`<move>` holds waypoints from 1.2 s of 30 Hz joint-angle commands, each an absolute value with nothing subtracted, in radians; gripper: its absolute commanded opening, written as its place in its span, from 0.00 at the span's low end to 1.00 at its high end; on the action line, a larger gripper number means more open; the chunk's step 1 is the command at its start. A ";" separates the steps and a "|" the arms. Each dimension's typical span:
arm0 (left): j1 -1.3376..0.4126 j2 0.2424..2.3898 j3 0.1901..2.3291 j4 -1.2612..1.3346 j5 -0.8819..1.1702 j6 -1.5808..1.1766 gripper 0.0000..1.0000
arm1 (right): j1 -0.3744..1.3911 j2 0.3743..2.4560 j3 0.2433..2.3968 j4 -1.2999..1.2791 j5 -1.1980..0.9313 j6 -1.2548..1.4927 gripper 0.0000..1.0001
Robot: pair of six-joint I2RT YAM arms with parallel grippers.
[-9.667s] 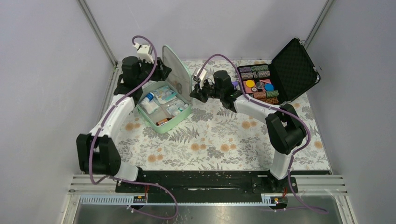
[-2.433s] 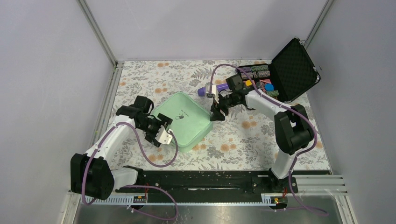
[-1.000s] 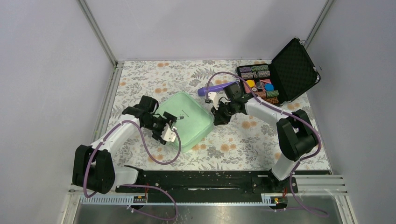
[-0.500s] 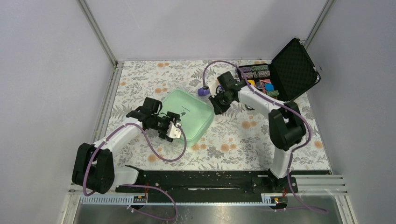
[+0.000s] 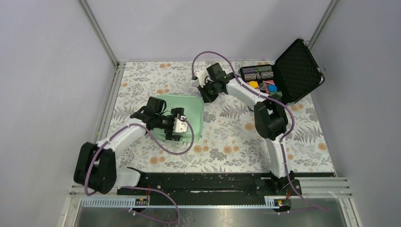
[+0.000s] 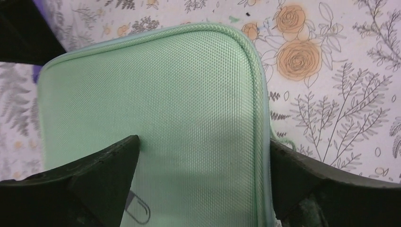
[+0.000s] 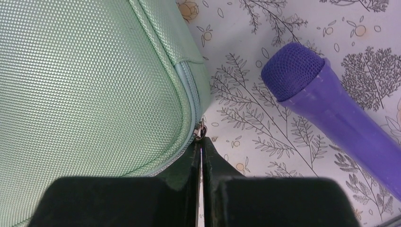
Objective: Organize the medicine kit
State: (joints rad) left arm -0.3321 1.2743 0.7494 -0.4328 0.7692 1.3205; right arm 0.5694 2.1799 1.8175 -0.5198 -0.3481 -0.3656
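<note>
The medicine kit [image 5: 185, 113] lies shut on the flowered table, mint-green with a small dark logo on its lid [image 6: 137, 210]. My left gripper [image 5: 176, 126] is open over the kit's near part. One finger [image 6: 94, 175] rests on the lid [image 6: 156, 94] and the other [image 6: 307, 182] stands just outside the kit's near edge. My right gripper [image 5: 206, 92] is at the kit's far right corner. It is shut on the small metal zipper pull [image 7: 201, 131], with the fingertips [image 7: 200, 146] pressed together against the kit's seam [image 7: 187, 94].
A purple microphone-like object [image 7: 326, 104] lies on the table just behind the right gripper's fingertips. An open black foam-lined case [image 5: 288, 66] of colourful pieces [image 5: 262, 80] stands at the back right. Frame posts and grey walls close in the table.
My right gripper has moved back and left along the kit's edge with the zipper pull. The kit has turned and shifted slightly. My left gripper has stayed on the kit.
</note>
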 commanded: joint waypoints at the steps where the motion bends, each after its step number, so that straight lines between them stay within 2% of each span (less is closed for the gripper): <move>1: -0.371 1.370 0.833 -0.304 0.838 1.232 0.99 | 0.595 2.209 1.875 -0.499 -0.436 -0.379 0.00; 5: -0.425 1.427 0.848 -0.210 0.799 1.168 0.99 | 0.597 2.227 1.879 -0.501 -0.437 -0.357 0.00; 9: -0.445 1.438 0.808 -0.048 0.650 1.003 0.92 | 0.599 2.202 1.836 -0.559 -0.457 -0.355 0.00; 14: -0.452 1.433 0.759 0.176 0.468 0.810 0.84 | 0.595 2.085 1.680 -0.620 -0.489 -0.416 0.00; 19: -0.452 1.428 0.740 0.191 0.415 0.720 0.74 | 0.583 1.986 1.576 -0.688 -0.541 -0.455 0.00; 28: -0.463 1.447 0.744 0.297 0.347 0.609 0.73 | 0.579 1.913 1.490 -0.732 -0.605 -0.427 0.00; 32: -0.463 1.430 0.761 0.230 0.418 0.648 0.76 | 0.531 1.910 1.524 -0.722 -0.600 -0.367 0.00; 34: -0.459 1.411 0.770 0.081 0.465 0.748 0.75 | 0.483 1.892 1.548 -0.702 -0.643 -0.348 0.00; 36: -0.436 1.397 0.773 -0.045 0.519 0.852 0.74 | 0.450 1.871 1.564 -0.672 -0.667 -0.359 0.04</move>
State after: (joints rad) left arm -0.4660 1.4464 0.7353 0.1333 0.4232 0.6930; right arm 0.5282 1.9644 1.4971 -0.7055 -0.5941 -0.3916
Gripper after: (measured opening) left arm 0.749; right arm 0.036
